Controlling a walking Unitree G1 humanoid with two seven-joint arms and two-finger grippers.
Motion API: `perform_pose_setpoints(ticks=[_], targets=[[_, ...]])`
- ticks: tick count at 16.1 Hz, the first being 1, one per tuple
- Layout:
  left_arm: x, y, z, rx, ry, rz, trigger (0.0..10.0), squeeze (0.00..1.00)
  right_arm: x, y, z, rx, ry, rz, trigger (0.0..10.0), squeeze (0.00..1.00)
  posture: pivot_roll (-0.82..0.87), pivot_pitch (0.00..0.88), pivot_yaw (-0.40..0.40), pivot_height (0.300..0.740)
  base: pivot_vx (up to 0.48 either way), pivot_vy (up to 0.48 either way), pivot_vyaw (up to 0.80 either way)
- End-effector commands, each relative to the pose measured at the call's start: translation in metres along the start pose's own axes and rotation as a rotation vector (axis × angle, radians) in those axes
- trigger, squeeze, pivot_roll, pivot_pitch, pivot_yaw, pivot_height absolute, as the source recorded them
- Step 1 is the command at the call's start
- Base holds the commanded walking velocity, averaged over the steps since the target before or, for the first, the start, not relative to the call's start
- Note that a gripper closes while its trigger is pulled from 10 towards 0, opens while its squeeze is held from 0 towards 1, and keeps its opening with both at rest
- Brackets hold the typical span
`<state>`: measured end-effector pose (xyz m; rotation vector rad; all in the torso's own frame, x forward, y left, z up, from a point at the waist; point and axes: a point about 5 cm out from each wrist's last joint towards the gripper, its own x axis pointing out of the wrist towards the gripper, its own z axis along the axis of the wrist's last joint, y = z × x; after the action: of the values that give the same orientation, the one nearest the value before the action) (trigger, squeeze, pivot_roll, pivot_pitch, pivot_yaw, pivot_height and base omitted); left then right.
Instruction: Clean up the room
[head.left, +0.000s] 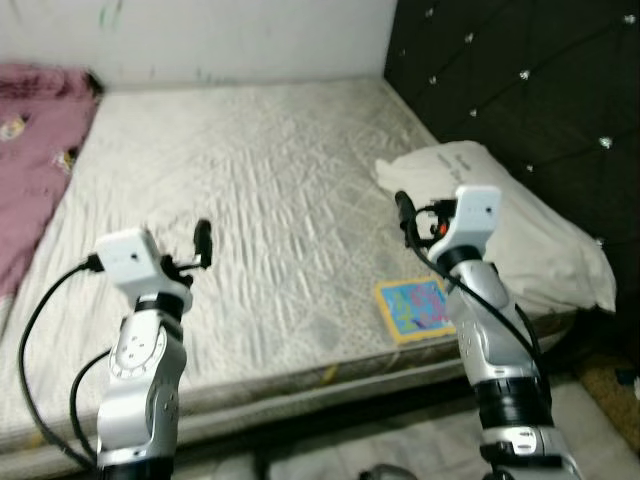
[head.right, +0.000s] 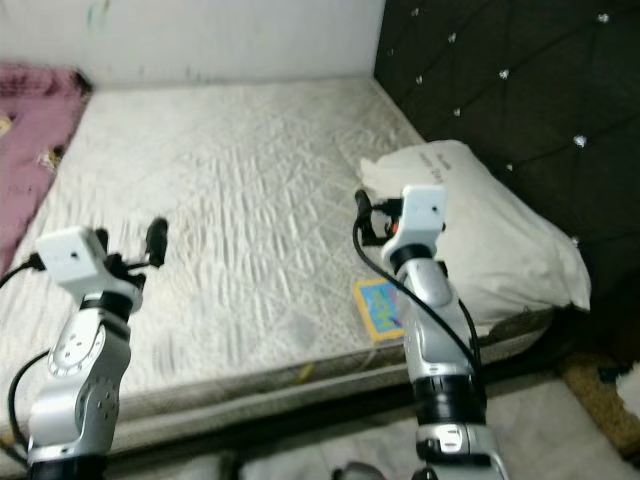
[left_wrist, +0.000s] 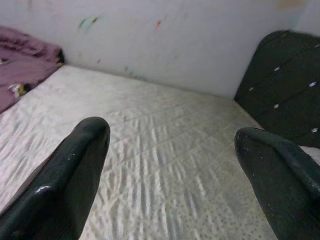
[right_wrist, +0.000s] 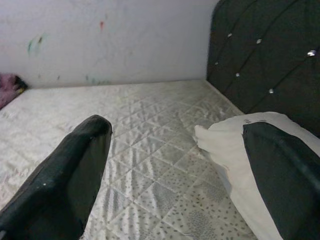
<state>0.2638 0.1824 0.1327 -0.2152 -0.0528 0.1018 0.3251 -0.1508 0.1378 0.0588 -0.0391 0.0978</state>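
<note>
The bed (head.left: 260, 190) wears a quilted cloth cover, pale and faintly sheened, stitched in diamonds. At its 3 o'clock lies a soft, matt cloth pillow (head.left: 520, 230); at 9 o'clock, a crumpled purple blanket (head.left: 30, 150). The headboard (head.left: 540, 90) is dark, tufted and studded with shiny buttons. The left pincer (left_wrist: 170, 170) has glossy black plastic-looking fingers (left_wrist: 70, 175).
</note>
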Motion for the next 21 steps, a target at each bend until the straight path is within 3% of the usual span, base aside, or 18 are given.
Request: perform_pose_setpoints(ticks=[1,6,17,21], targets=[[-0.0001,0.006,0.0024,0.009,-0.003,0.017,10.0,0.0,0.0031,0.0077,0.0036,0.004,-0.01,0.025,10.0,0.0,-0.05,0.0,-0.035,0.74,0.0,0.48,0.0],[0.0022,0.0048,0.0028,0.0,-0.001,0.013,10.0,0.0,0.0034,0.0082,0.0018,0.006,0.005,0.034,10.0,0.0,-0.06,0.0,-0.035,0.74,0.0,0.48,-0.32],[0.0045,0.0042,0.0034,-0.009,0.001,0.018,10.0,0.0,0.0051,0.0149,0.0043,-0.009,-0.01,0.069,10.0,0.0,-0.06,0.0,-0.034,0.74,0.0,0.48,0.0],[0.0057,0.0044,0.0038,-0.009,0.001,0.019,10.0,0.0,0.006,0.0162,0.0044,-0.01,-0.013,0.069,10.0,0.0,-0.06,0.0,-0.032,0.74,0.0,0.48,0.6]])
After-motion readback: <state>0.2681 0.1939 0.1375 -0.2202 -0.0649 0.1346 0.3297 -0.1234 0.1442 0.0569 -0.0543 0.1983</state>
